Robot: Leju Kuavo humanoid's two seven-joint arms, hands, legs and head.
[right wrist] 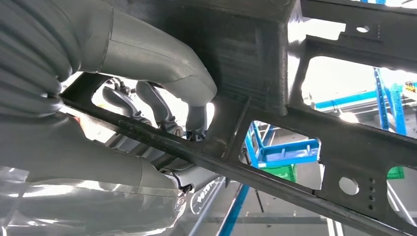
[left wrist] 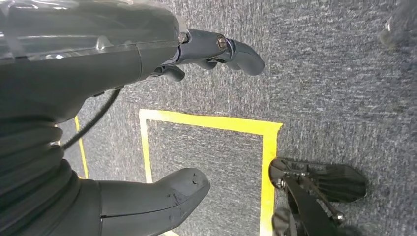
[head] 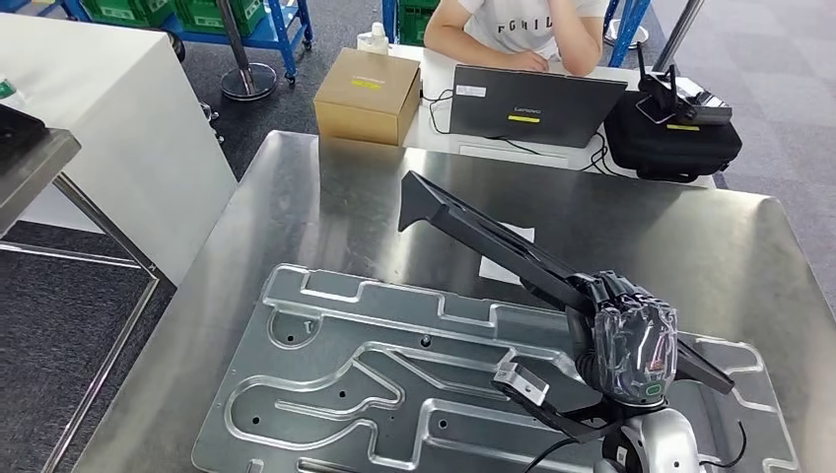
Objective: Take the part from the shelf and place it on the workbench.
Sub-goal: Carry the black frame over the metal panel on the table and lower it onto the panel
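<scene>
Fingers of my right hand (head: 631, 340) are clenched around the black frame part (head: 483, 235), which hangs above the steel workbench (head: 325, 197), over its grey tray plate (head: 325, 394). It looks stiff, light, long; gripped off-centre, it may lever. My left hand (left wrist: 147, 73) dangles slack, holding nothing.

Your head view looks down over the workbench (head: 690, 236); the right wrist view sits close against the black part (right wrist: 275, 123) — shared with head — left wrist faces carpet (left wrist: 344, 98).
</scene>
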